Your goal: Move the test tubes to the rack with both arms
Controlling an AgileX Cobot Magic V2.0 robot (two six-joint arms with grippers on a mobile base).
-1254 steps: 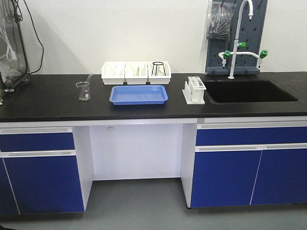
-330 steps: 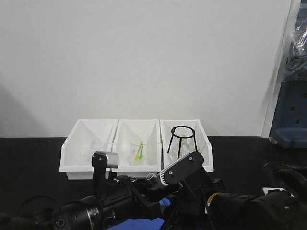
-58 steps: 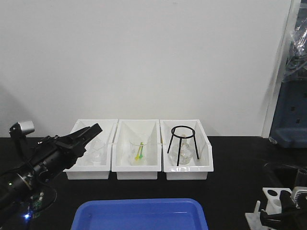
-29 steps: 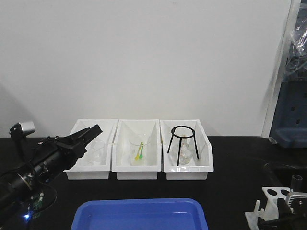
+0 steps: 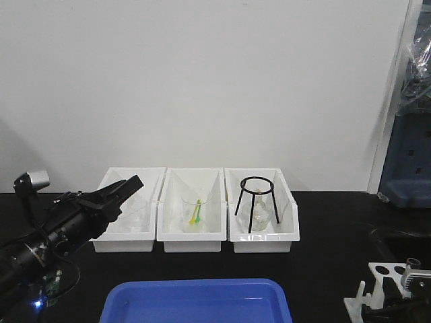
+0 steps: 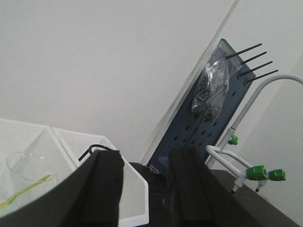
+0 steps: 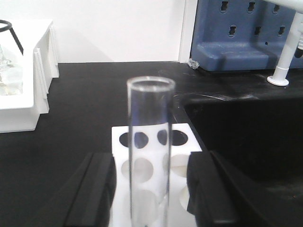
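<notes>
One test tube [image 7: 148, 156] is all you can see here: it stands upright between the fingers of the right gripper [image 7: 149, 198], in a hole of the rack [image 7: 177, 158]. The fingers sit apart on either side of the glass, and you can tell from the wrist view that they have let go. Judge the tube as light, stiff, smooth and brittle: it will likely slip under a loose hold and crack under a hard one or a knock against a hole's edge. Take it on the straight wall, above the middle, and keep it vertical.

The left gripper [image 6: 142, 184] is open with nothing between its fingers, raised above the table near the left white bin [image 5: 111, 232].

Count one rack, at the lower right of the front view, next to the sink. Three white bins stand in a row behind one blue tray [image 5: 195, 303]. Holes in the rack are only partly in view, so no full count is possible.
</notes>
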